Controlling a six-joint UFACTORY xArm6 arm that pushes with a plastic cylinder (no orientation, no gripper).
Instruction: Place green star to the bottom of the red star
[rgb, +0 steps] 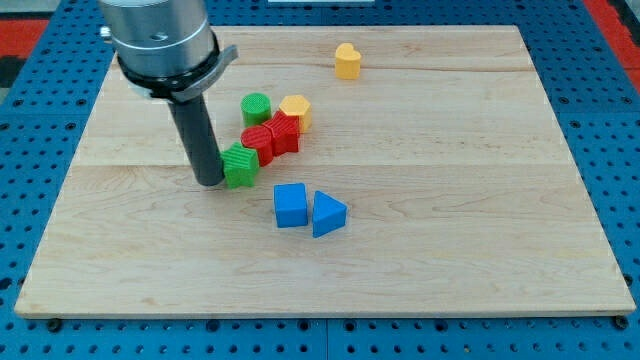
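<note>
Two blue blocks sit nearest the view's bottom, a blue cube (290, 205) and, just off its right side, a blue triangular block (328, 213); both lie clear of our work and need no attention.

Just above them and to the view's left, our tip (210, 181) rests on the wooden board (480, 230), pressed against the left side of the green star (239, 166). We carry no jaws at all, only the bare rod, so nothing is gripped; contact from the left is what lets us shove the star toward the right.

That green star touches the lower left of a red block (260, 141), which in turn touches a second red block (284, 133) further up and right. Which of the two is the red star we cannot tell for sure; the ridged shapes blur together. We judge the green star to be at the lower left of the red pair, not yet squarely below it, so a push rightward and slightly down seems called for.

Beyond the reds lie a green cylinder (256, 107) and a yellow block (295, 107), close enough that a careless shove could jostle the cluster. Farthest off, near the view's top, a yellow heart-shaped block (347, 61) stands alone.
</note>
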